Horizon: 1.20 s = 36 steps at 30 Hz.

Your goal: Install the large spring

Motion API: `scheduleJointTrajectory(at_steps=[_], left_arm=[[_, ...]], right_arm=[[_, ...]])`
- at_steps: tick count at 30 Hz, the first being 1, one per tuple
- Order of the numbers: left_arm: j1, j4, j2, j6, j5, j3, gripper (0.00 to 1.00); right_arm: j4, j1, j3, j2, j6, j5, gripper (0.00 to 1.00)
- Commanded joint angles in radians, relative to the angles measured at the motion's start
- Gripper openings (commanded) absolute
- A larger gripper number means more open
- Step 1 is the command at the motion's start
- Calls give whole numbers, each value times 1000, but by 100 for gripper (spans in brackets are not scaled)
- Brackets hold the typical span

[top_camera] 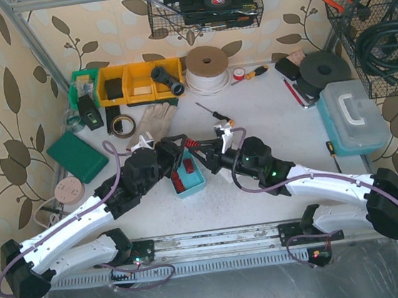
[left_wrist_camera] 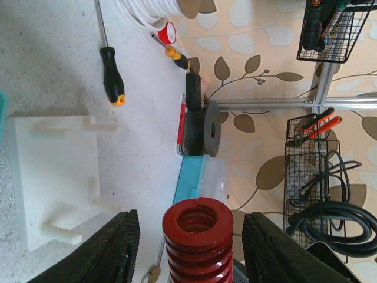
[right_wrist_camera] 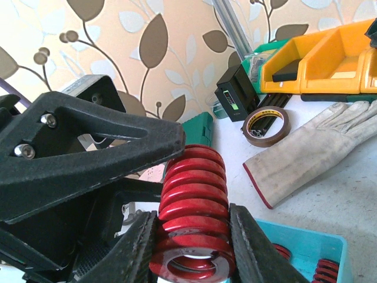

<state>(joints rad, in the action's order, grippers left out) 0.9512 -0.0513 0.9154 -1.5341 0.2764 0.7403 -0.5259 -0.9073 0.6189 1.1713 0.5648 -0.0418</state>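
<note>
**Red spring gripped by right arm, left fingers straddling it**

Large red coiled metal spring sits at centre of the top view, just above the teal plastic tray holding more red springs. Right gripper is clamped on its coils, both fingers touching. Left gripper is spread around the other end, gap on each side. White plastic block with pegs lies on the table, left of the left wrist view.

table with peg block, glove, screwdriver
</note>
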Motion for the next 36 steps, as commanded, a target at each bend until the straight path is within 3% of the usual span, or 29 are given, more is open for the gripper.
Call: scheduleJointTrajectory(at_steps=[1,14,23,31,33,36], left_arm=[[8,14,-11,19,-26,22,53],[8,157,41,21,-38,0,52],[8,148,20,27,-31,-9,37],[8,143,12,19,-42,-13,37],[8,146,15,20,-47,-11,32],[7,144,16,21,-48,-11,15]], right_arm=[[-59,6,-10,-25,12,-11,0],[-79,11,-21,-28,18,-14,0],[-75,14,-31,-38,11,0,0],[-78,17,-36,-43,10,4,0],[-78,18,-37,-42,11,5,0],[-72,18,-39,-45,12,10,0]])
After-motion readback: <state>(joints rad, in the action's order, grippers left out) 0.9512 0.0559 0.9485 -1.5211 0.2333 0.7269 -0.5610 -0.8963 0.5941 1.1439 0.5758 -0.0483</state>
